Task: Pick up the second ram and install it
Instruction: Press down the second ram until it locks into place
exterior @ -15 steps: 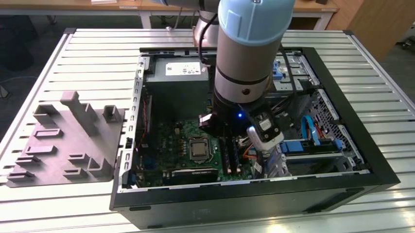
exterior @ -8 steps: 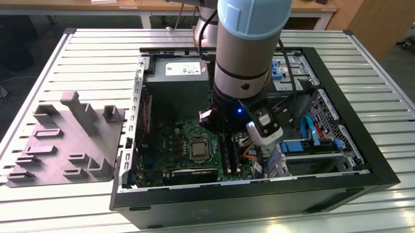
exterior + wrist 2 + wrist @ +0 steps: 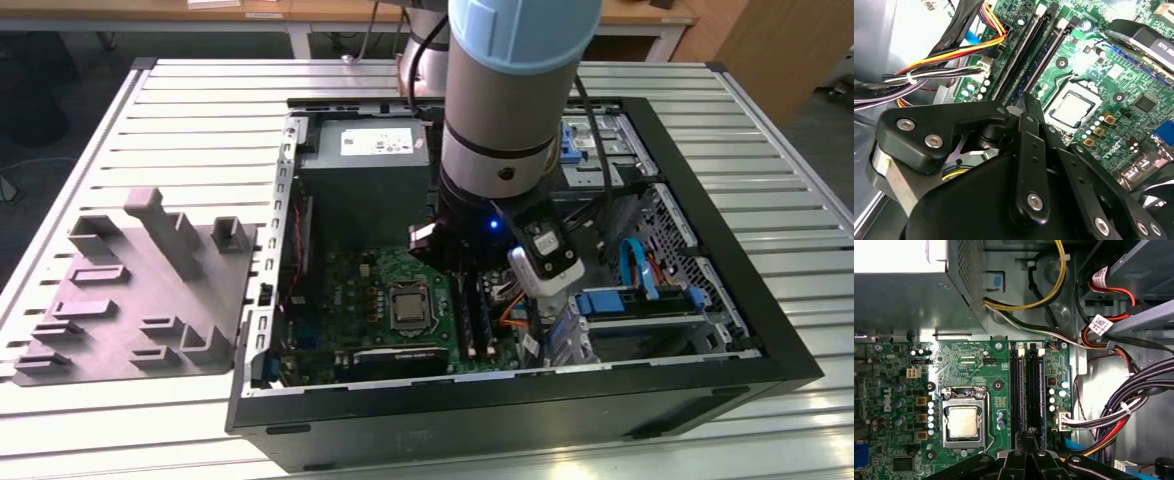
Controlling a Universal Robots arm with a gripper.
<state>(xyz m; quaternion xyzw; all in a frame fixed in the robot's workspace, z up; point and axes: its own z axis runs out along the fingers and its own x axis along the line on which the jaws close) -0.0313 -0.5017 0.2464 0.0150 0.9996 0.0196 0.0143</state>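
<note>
My gripper (image 3: 1026, 100) hangs low inside the open computer case (image 3: 747, 300), over the long black memory slots (image 3: 1015, 390) on the green motherboard (image 3: 969, 365). Its two black fingers (image 3: 1029, 436) are pressed together with nothing between them. Their tips sit right over the middle of a slot beside the processor socket (image 3: 963, 421). In that slot stands a long, thin, dark stick, the second ram (image 3: 1034, 390), seen edge-on in both wrist views (image 3: 1035, 52). I cannot tell whether the tips touch it. In the exterior view the gripper (image 3: 467, 275) is below the big grey arm.
A grey power supply (image 3: 363, 160) fills the case's far end. Bundles of black, yellow and red cables (image 3: 1124, 405) run close beside the slots. A grey plastic fixture with upright blocks (image 3: 134, 290) lies on the slatted table (image 3: 187, 110) at the exterior view's left.
</note>
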